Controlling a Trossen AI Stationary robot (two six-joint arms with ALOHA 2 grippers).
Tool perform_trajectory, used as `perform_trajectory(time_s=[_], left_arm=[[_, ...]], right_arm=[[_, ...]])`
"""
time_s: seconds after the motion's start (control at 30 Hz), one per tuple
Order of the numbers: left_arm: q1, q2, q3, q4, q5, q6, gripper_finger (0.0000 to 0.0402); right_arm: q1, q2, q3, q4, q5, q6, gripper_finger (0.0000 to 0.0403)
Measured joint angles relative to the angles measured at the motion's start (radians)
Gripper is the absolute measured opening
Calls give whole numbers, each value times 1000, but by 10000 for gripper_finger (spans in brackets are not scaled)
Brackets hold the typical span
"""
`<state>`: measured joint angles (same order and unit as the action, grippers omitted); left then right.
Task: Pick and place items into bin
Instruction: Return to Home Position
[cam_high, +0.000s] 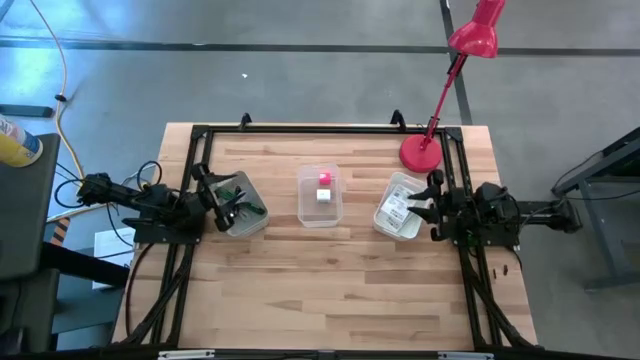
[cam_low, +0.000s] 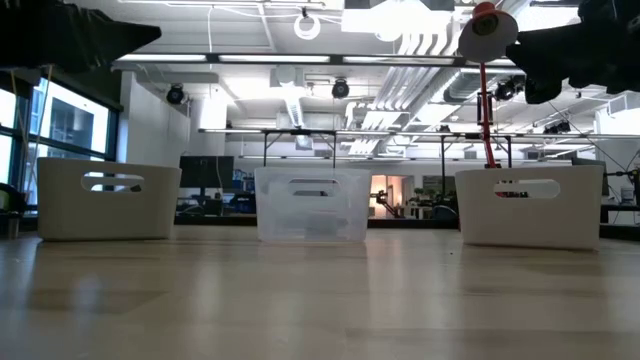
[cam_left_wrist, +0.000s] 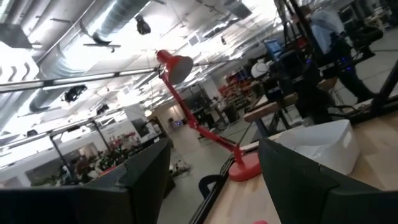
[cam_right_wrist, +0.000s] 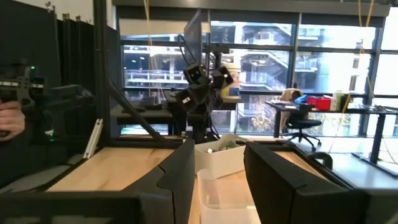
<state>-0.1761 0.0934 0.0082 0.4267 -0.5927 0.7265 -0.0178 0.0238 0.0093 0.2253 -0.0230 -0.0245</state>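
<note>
Items (cam_high: 322, 195) look to be all binned from where I stand. The pink cube (cam_high: 324, 179) and the white cube (cam_high: 322, 196) lie in the transparent bin (cam_high: 303, 205) at the middle of the worktop (cam_high: 330, 290). The flat printed packets (cam_high: 398, 212) lie in the right white bin (cam_high: 381, 222). The left white bin (cam_high: 262, 203) holds something green and something dark, probably the green stick (cam_high: 254, 212) and the cable, though from above I can't make them out cleanly.

I see nothing loose on the bare boards in the high view, and the low view shows only the three bins in a row. So I'd judge the sorting itself finished, with only the parking of the arms left.

The left tool (cam_high: 225, 203) hangs over the left white bin with its fingers spread and nothing between them. The right tool (cam_high: 432, 206) sits at the outer edge of the right white bin, just beside the red lamp (cam_high: 420, 152), fingers likewise spread and empty. Each arm is raised along its own side of the worktop
</note>
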Motion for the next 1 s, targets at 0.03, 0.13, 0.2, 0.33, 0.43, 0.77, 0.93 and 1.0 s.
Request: perform_trajectory(time_s=[0.03,0.13,0.2,0.33,0.43,0.77,0.93,1.0], left_arm=[[0,-3,0,0,7,0,232],[-1,-25,0,-4,57,25,232],[-1,-44,1,-4,69,47,232],[0,-87,6,3,80,72,232],[0,-86,22,-33,103,74,232],[66,-75,0,21,386,14,232],[162,-52,1,12,447,-57,232],[197,-42,1,29,475,-70,232]], right_arm=[[7,0,0,1,0,-5,129],[24,0,0,4,10,-13,129],[33,0,0,3,42,-12,129],[47,0,0,2,112,-16,129],[47,0,0,4,123,-22,129],[47,0,-1,25,111,-25,129],[47,0,-1,40,111,-35,129],[47,0,-1,36,111,-36,129]])
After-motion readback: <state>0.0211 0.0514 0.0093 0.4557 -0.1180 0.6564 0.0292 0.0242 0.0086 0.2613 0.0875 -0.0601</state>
